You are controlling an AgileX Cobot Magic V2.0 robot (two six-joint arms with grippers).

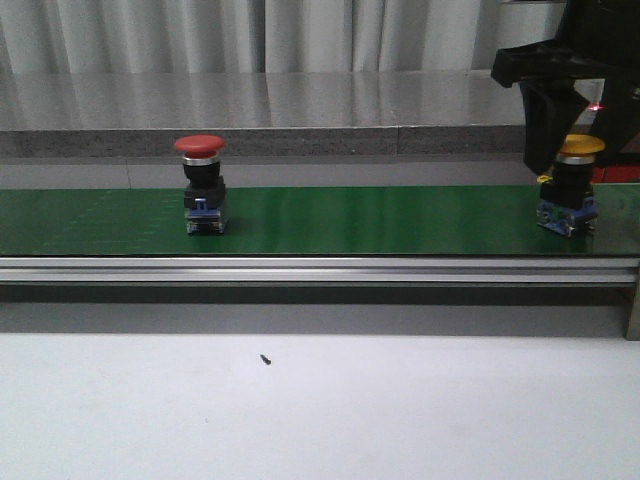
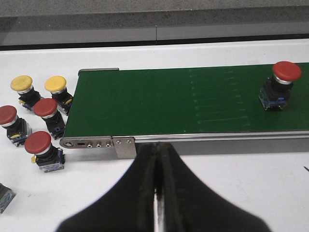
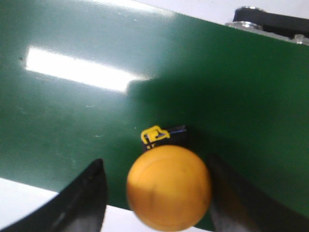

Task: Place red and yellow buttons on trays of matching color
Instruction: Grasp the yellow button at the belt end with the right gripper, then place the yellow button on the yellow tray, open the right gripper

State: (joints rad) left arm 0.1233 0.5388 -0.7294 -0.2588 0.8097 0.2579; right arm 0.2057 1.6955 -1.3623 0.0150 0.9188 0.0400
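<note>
The yellow button (image 3: pixel 169 186) sits squarely between the right gripper's (image 3: pixel 157 193) two fingers (image 3: pixel 84 195), and that is the relation the coming grasp depends on. In the right wrist view its round cap fills the middle of the gap, with a slim strip of green belt (image 3: pixel 96 96) showing on either side, so the fingers are spread open and neither pad seems to be touching the cap yet. The button stands upright on the belt, its long axis running up toward the wrist, cap on top and dark body below. From the front, the right gripper (image 1: pixel 560 150) hangs directly over the same button (image 1: pixel 568 185) near the belt's right end, its fingers reaching down to about cap level.

A straight closing of the fingers looks enough to catch it; the cap is wider than the body, so squeezing lower down would probably hold more firmly.

The red button (image 1: pixel 202 185) stands upright farther left on the belt, well apart from both arms. The left gripper (image 2: pixel 157 193) waits above the white bench (image 2: pixel 231 183) short of the belt, its fingers pressed together and holding nothing. The red button (image 2: pixel 280 86) lies ahead of and off to one side of those fingers, closer to the left arm than to the right. Spare buttons (image 2: pixel 36 121) sit clustered off the belt's end. Part of a red tray is visible behind the belt, at the right edge of the front view.
</note>
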